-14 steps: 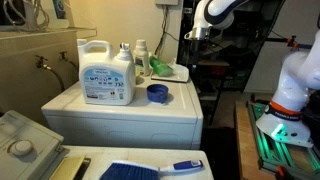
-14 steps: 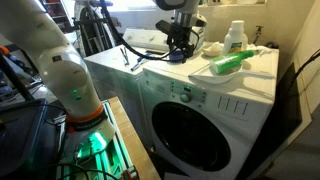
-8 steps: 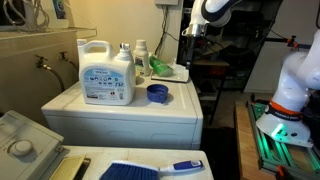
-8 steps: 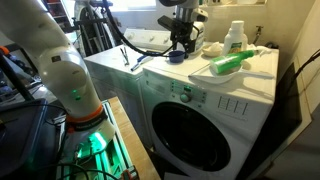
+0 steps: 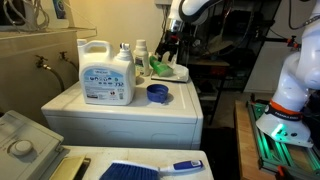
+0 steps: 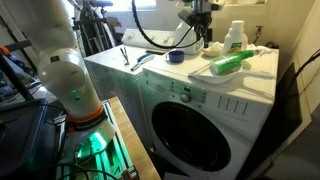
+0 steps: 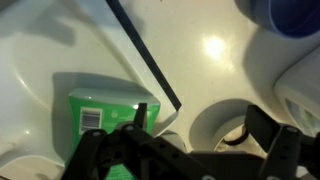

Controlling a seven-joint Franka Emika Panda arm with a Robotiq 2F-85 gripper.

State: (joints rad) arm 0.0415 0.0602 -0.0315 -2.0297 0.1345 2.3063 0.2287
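Observation:
My gripper [image 5: 171, 47] [image 6: 203, 33] hangs open and empty over the white washer top [image 5: 175, 108] [image 6: 160, 75]. It is nearest a green bottle [image 5: 160, 67] [image 6: 231, 62] [image 7: 103, 122] that lies on a white tray [image 5: 178, 74] [image 6: 255, 66]. In the wrist view the jaws [image 7: 200, 140] frame a white round object [image 7: 213, 118] just right of the green bottle. A blue cap [image 5: 157, 93] [image 6: 175, 57] [image 7: 296, 14] stands apart from the gripper on the washer top.
A large white detergent jug [image 5: 106, 75] and small bottles [image 5: 141, 53] [image 6: 234, 37] stand at the back of the washer. A second white machine top [image 5: 25, 140] and a blue brush [image 5: 150, 168] lie in front. The robot base [image 5: 290, 85] [image 6: 79, 141] stands beside the washer.
The gripper has moved towards the green bottle and the small bottles. It stays open. The objects have not moved.

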